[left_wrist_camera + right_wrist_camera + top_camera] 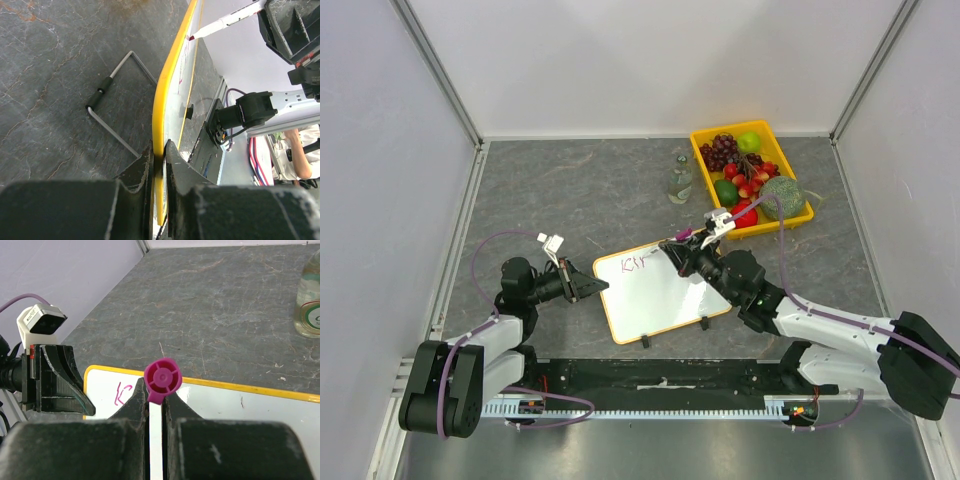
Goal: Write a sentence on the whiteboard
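The whiteboard [665, 295] stands tilted on the table, white with a yellow rim. Pink writing [635, 265] of a few letters sits at its far left corner. In the right wrist view only a "K" [120, 392] shows on the board [240, 407]; the rest is hidden behind my fingers. My left gripper [598, 286] is shut on the board's left rim [162, 100], its jaws [159, 148] either side of the yellow edge. My right gripper [682, 254] is shut on a white marker [682, 236] with a pink end cap [162, 379]. The marker's tip [190, 37] touches the board.
A yellow fruit tray [728, 128] with grapes, strawberries and other fruit stands at the back right. A small clear bottle [680, 180] stands left of it, also in the right wrist view [310, 300]. The board's wire stand [115, 107] rests on the table.
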Action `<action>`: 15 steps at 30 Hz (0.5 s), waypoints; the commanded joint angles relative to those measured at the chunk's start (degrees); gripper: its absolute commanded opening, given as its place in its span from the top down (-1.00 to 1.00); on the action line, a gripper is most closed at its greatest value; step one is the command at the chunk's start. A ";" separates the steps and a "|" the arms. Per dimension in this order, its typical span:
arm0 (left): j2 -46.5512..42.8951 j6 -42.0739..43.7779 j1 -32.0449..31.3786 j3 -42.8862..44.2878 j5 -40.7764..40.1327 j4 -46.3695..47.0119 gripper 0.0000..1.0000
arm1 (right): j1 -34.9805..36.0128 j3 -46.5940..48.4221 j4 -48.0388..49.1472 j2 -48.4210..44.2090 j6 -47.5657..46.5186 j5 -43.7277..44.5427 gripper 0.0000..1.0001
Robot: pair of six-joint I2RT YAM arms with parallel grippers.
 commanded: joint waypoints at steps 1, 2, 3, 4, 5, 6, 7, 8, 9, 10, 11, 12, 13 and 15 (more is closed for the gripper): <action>0.33 1.87 0.02 1.03 -0.06 0.86 0.96 | -1.10 1.23 -1.12 -0.64 -1.15 2.12 1.00; 0.51 1.87 -0.06 1.03 -0.06 0.86 0.96 | -1.19 1.06 -1.29 -0.90 -1.24 1.94 1.00; 0.51 1.87 -0.07 1.03 0.02 0.86 0.96 | -1.28 0.79 -1.47 -1.17 -1.07 1.94 1.00; 0.42 1.87 -0.07 1.11 -0.06 0.95 0.96 | -1.28 0.53 -1.47 -1.34 -1.07 1.77 1.00; 0.60 1.87 0.02 1.03 0.11 0.95 0.96 | -1.37 0.35 -1.65 -1.43 -1.07 1.42 1.00; 0.51 1.87 0.02 1.03 0.03 0.95 0.96 | -1.37 0.18 -1.73 -1.61 -0.98 1.15 1.00; 0.60 1.87 0.02 1.03 0.02 0.95 0.96 | -1.37 -0.09 -1.82 -1.61 -0.89 0.89 1.00; 0.51 1.87 0.02 1.03 0.02 0.95 0.96 | -1.37 -0.26 -2.00 -1.70 -0.72 0.54 1.00; 0.51 1.87 0.02 1.03 0.02 0.95 0.96 | -1.37 -0.53 -2.00 -1.78 -0.71 0.10 1.00; 0.51 1.87 -0.06 1.03 0.02 0.95 0.96 | -1.37 -0.79 -1.91 -1.79 -0.54 -0.08 1.00; 0.51 1.87 0.02 1.03 0.02 0.95 0.96 | -1.37 -1.05 -2.00 -1.96 -0.45 -0.17 1.00; 0.51 1.87 0.02 1.03 0.02 0.95 0.96 | -1.37 -1.23 -2.00 -2.13 -0.36 -0.52 1.00; 0.51 1.87 -0.06 1.03 0.02 0.95 0.96 | -1.37 -1.58 -2.09 -2.31 -0.28 -0.78 1.00; 0.60 1.87 0.02 1.03 0.02 0.95 0.96 | -1.37 -2.11 -2.35 -2.84 -0.01 -1.22 1.00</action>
